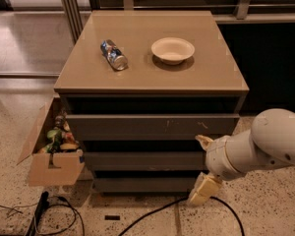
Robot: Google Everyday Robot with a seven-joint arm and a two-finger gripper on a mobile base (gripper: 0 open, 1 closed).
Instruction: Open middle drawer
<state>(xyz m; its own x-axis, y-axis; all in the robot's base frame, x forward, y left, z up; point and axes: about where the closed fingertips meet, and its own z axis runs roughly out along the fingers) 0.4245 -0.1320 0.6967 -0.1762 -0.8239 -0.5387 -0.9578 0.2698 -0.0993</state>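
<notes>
The cabinet [152, 82] has three grey-brown drawer fronts. The middle drawer [142, 160] is the plain front between the scratched top front [152, 127] and the lowest front [142, 184]; it sits pushed in, with no interior showing. My gripper [203, 166] is at the cabinet's front right corner, level with the middle drawer's right end. It is open and empty, with one cream finger [204, 141] up near the top front's lower edge and the other fingertip [202, 191] down near the floor. The white arm [265, 144] reaches in from the right.
A crushed can [113, 54] and a white bowl [172, 49] lie on the cabinet top. An open cardboard box [51, 154] of items stands against the cabinet's left side. Black cables [152, 213] run over the speckled floor in front. A dark wall panel [270, 63] stands to the right.
</notes>
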